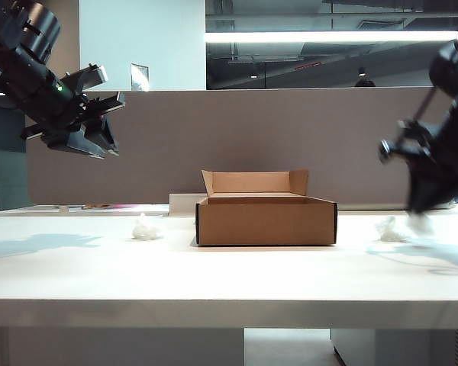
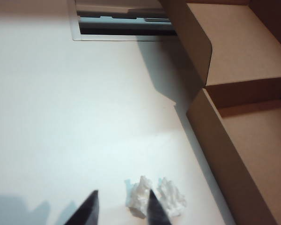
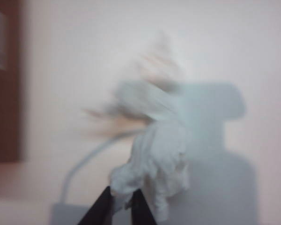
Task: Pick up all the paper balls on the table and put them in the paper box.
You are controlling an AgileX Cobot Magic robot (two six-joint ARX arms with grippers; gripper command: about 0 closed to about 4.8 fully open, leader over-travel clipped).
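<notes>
Grey divider panel [image 1: 237, 145] behind

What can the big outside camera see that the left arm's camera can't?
Only the exterior view shows both arms, the right gripper low by a paper ball, and the grey divider. Only the left wrist view shows the left gripper fingertips from close up, slightly apart. Both show the box, the left ball and the white table.

Right tool [image 1: 421, 223] motion-blurred; gripped paper ball [image 3: 154, 159] smeared.
</notes>
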